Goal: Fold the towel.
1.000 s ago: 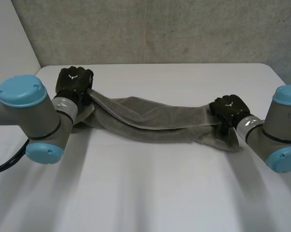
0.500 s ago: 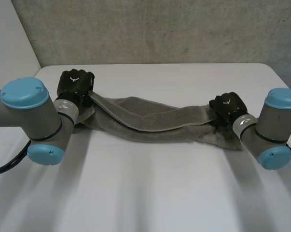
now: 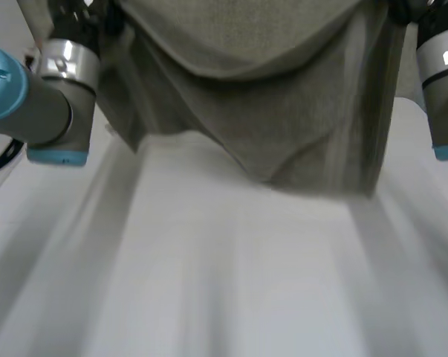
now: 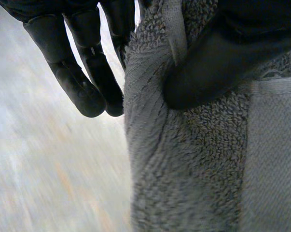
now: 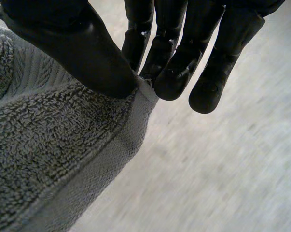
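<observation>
The grey towel (image 3: 268, 97) hangs in the air, spread wide between my two arms, and its lower edge sags in folds above the white table (image 3: 224, 282). In the left wrist view my left hand (image 4: 213, 63) pinches the towel (image 4: 193, 169) near its hemmed edge, thumb pressed on the cloth against the fingers (image 4: 82, 82) behind it. In the right wrist view my right hand (image 5: 87, 53) pinches the hem of the towel (image 5: 48, 145) at a corner between thumb and fingertips (image 5: 174, 72).
My left arm (image 3: 53, 82) stands raised beside the towel's left side and my right arm (image 3: 443, 74) beside its right side. The table's surface lies bare below the hanging cloth.
The towel lay bunched on the table between both hands. Now both arms have lifted it high, and it hangs spread out. The right hand has shut on its end.
</observation>
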Available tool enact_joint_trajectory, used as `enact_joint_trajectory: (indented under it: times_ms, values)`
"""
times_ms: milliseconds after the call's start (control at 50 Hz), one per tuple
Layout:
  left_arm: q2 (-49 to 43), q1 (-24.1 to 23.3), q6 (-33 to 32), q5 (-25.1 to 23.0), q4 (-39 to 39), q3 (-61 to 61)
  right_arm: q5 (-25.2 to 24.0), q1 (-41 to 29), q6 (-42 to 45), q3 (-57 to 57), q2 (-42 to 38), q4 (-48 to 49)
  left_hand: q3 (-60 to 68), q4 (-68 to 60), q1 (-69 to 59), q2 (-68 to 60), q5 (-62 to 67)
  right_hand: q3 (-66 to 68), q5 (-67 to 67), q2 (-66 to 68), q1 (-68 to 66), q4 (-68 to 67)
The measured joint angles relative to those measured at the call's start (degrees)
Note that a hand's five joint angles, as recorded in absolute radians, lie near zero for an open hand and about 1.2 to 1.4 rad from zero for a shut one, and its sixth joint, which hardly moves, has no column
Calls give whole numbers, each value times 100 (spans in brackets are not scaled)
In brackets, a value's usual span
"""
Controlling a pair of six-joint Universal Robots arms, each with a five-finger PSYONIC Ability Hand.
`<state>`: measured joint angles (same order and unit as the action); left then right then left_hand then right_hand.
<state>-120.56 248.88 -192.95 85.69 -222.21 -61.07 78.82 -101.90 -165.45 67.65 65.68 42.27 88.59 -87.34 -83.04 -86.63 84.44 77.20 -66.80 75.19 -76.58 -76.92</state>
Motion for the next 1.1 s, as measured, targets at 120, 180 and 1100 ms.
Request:
enact_joint_trajectory:
  times_ms: [120,180,1100]
  values:
    - [208,17,244,-48,-333,-246,-274,7,-119,194,227,-408,0,0,0,0,0,0,-17,0,-5,0]
    - [266,58,329,-186,71,-585,-674,18,-88,321,261,-1293,0,0,0,0,0,0,-17,0,-5,0]
    - [543,625,-2040,-925,2690,-4016,-1516,1133,1762,3242,582,-4635,-2987,2838,2435,2795,-2552,4,-18,39,-14,0]
